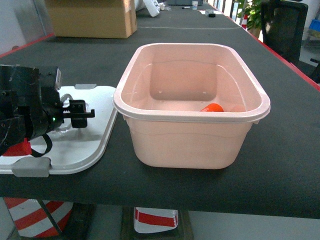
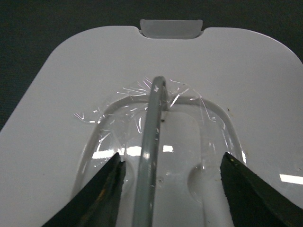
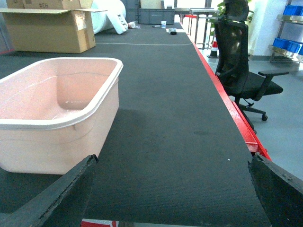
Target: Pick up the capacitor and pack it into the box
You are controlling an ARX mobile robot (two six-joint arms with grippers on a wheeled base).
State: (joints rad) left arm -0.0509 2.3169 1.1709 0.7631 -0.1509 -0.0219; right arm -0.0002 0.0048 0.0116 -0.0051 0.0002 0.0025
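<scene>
Showing one box (image 1: 192, 130) | one capacitor (image 1: 212, 107) inside | one lid (image 1: 85, 145) | left gripper closing on lid handle, right gripper wide, empty

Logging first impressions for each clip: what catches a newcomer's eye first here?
The pale pink box stands open mid-table, something orange lying at its bottom. Left of it the white lid lies flat, and the left gripper is closing on the lid's grey handle.

box (image 1: 191, 122) top open, reachable from above | lid (image 1: 82, 145) lies just left, handle (image 2: 151, 142) upright between left gripper (image 2: 173, 182) fingers | table (image 3: 180, 118) right bare
</scene>
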